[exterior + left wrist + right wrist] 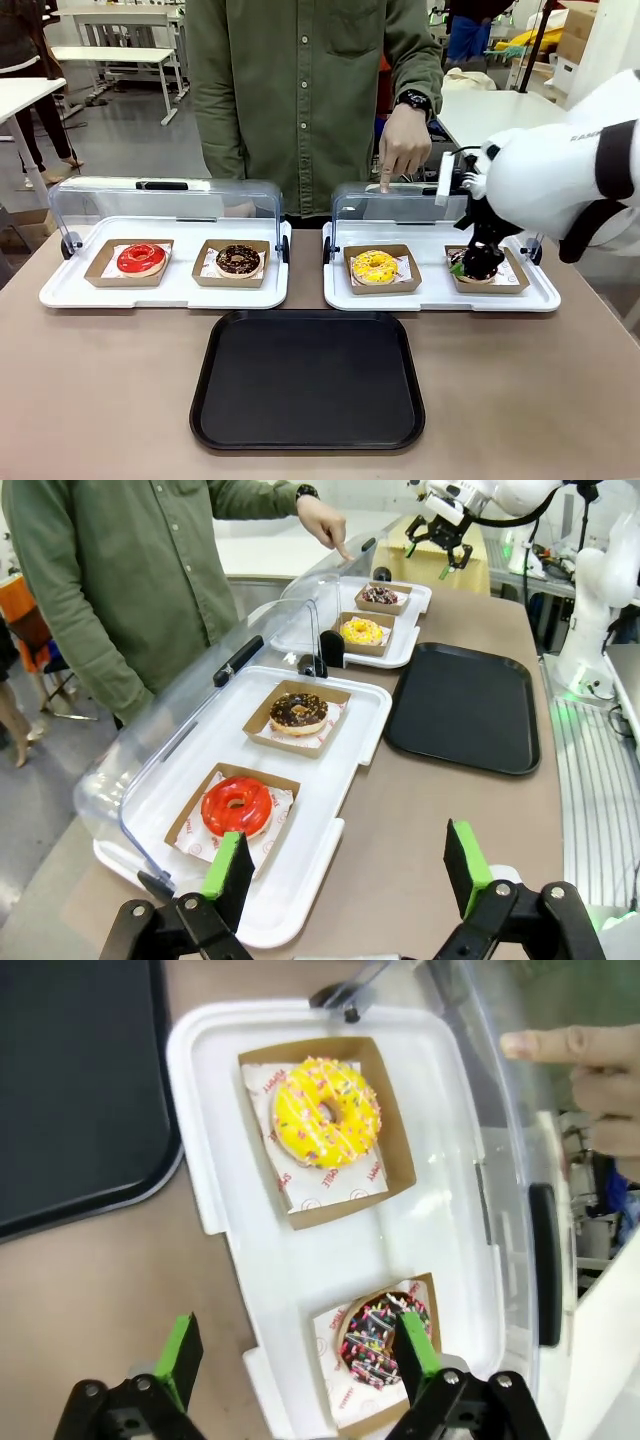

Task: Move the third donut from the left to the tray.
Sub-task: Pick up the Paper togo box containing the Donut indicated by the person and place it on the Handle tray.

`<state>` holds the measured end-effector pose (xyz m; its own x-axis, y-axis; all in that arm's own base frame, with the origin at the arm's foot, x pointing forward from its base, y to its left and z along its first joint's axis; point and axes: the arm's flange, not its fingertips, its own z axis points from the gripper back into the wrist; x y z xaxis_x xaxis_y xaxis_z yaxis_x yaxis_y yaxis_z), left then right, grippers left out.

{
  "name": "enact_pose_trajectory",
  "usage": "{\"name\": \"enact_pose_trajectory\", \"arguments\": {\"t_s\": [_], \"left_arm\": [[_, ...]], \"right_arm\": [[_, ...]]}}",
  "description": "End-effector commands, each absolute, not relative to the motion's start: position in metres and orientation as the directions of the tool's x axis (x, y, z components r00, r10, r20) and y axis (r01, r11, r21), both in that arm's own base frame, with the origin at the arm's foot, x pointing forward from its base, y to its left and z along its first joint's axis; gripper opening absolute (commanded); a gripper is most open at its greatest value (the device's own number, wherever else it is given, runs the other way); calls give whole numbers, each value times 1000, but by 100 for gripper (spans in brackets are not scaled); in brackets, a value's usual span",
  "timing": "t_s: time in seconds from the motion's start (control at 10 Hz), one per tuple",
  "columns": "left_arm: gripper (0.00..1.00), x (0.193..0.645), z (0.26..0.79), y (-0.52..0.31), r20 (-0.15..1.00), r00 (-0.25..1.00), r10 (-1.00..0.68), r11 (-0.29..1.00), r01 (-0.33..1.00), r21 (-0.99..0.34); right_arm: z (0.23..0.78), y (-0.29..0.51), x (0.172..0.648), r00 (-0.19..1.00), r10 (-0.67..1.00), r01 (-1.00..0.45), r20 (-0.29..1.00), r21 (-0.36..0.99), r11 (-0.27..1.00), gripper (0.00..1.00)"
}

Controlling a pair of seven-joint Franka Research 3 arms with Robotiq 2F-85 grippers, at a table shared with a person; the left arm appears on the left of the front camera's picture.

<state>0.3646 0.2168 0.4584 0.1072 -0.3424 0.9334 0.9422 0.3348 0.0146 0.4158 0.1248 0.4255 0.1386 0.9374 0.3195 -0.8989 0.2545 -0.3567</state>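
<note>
The third donut [374, 266], yellow-glazed with small specks, sits on a brown cardboard square in the right white tray. It also lies at the top of the right wrist view as the yellow donut [326, 1112] and far off in the left wrist view [361, 631]. My right gripper [478, 262] hangs open over the sprinkled chocolate donut [380, 1340], to the right of the yellow one; its jaws [297, 1338] hold nothing. The black tray [308, 380] lies in front of the white trays. My left gripper [345, 870] is open and holds nothing, high over the table's left end.
The left white tray [165, 290] holds a red donut [141, 258] and a dark chocolate donut [238, 260]. Both clear lids stand raised at the back. A person's hand [400, 150] points a finger down at the right tray's lid [390, 200].
</note>
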Motion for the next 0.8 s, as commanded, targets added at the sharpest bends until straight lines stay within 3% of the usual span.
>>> {"name": "enact_pose_trajectory", "arguments": {"t_s": [0.0,0.7], "left_arm": [[100,363,460,216,935,101,-339,333,943,19],[100,363,460,216,935,101,-339,333,943,19]], "right_arm": [[426,153,455,125,963,-914,239,-350,206,100],[372,185,486,87,993,-955,82,-277,106,100]]}}
